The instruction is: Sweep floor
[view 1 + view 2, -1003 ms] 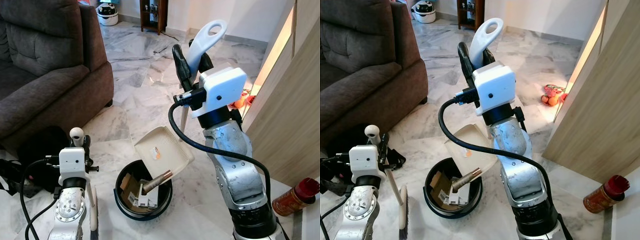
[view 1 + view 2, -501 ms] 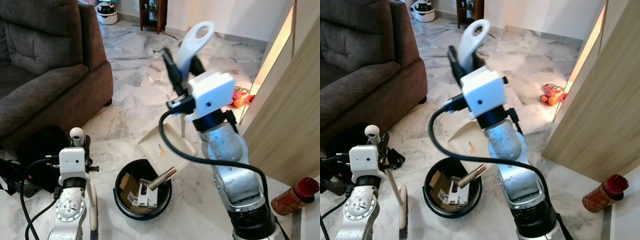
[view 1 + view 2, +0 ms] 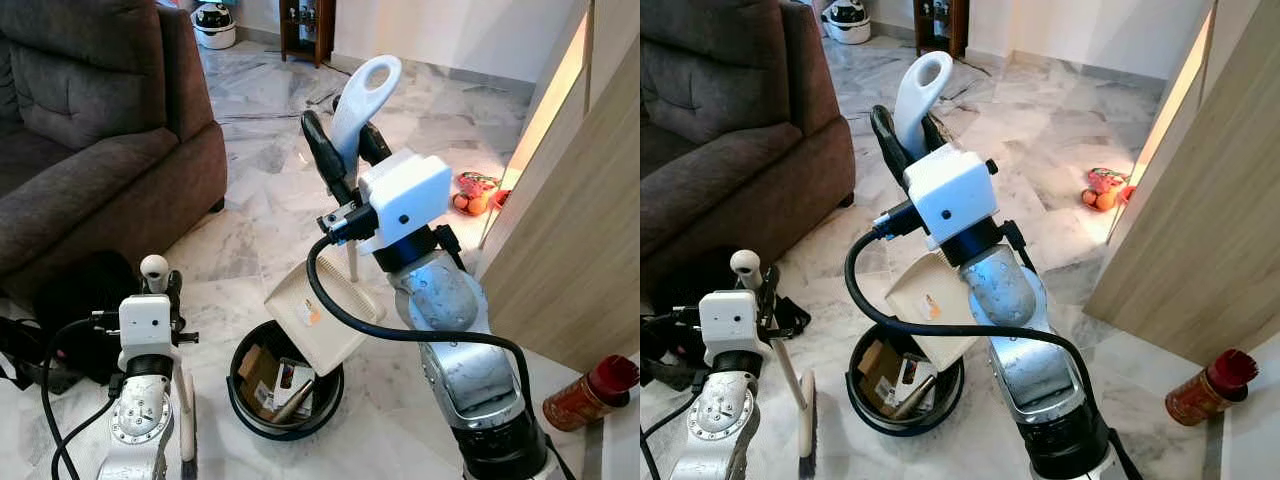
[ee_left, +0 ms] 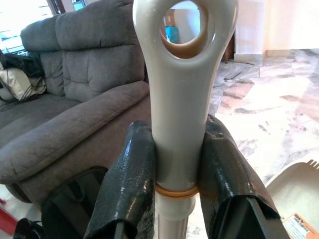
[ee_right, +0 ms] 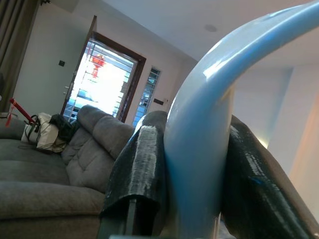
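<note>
Step in hand: emptying the dustpan (image 3: 320,325) into the black bin (image 3: 285,395), lower centre of frame.

Right gripper (image 3: 345,160), centre of the left eye view, clenched on the dustpan's pale upright handle (image 3: 362,95); the pan hangs tilted, its lip over the bin's far rim. Bin holds cardboard scraps and a slim tube.

Left gripper (image 4: 179,164) clamped around the broom handle (image 4: 182,99), just under its ringed top. Broom (image 3: 185,425) stands upright at lower left, head on the marble floor (image 3: 270,150) beside the bin.

Grey sofa (image 3: 90,130) fills the upper left. Red-capped jar (image 3: 590,395) at lower right by the wooden panel.

Judgement: collecting stage looks near done. Next move likely calls for tipping the pan steeper so nothing clings, keeping its lip inside the rim, then lowering it back to the floor.
</note>
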